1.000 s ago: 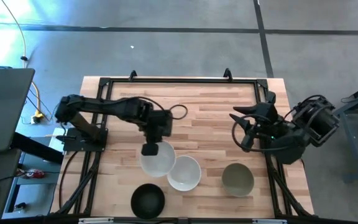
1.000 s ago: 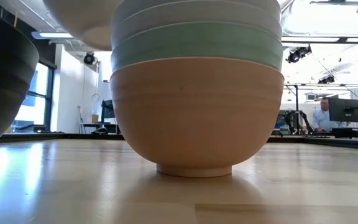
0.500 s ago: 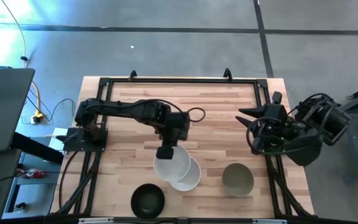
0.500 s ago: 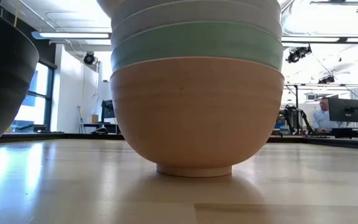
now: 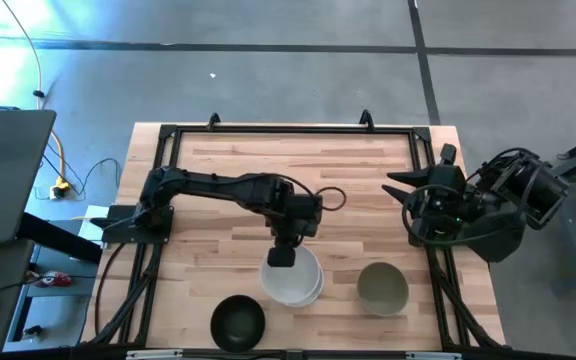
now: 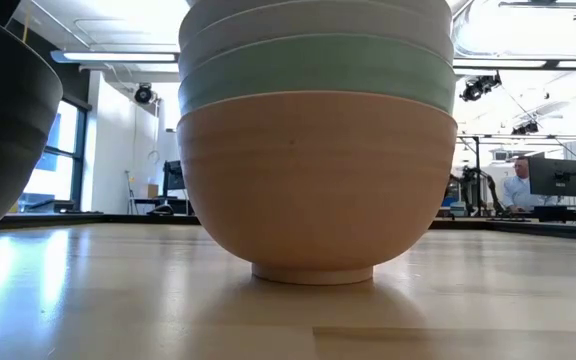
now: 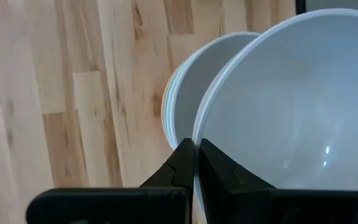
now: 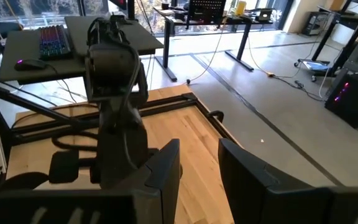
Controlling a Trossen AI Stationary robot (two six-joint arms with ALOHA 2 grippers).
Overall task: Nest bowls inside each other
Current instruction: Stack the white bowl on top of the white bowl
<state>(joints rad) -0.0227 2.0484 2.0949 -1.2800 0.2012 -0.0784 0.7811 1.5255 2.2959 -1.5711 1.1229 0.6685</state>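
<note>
The left pincer (image 5: 282, 257) pinches the rim of a white bowl (image 7: 291, 112) over the bowl stack (image 5: 294, 280) near the counter's (image 5: 348, 170) front edge, the low view showing green (image 6: 318, 65) and orange (image 6: 318, 180) bowls underneath, while the right pincer (image 8: 199, 165) waits spread by the right edge.

My left arm reaches across the bench, elbow extended, its tool (image 5: 282, 257) pointing down, fingers (image 7: 219, 171) pinched together on a thin rim. My right arm stays folded at the bench's right edge, its tool (image 5: 396, 186) apparently parted and unladen.
</note>
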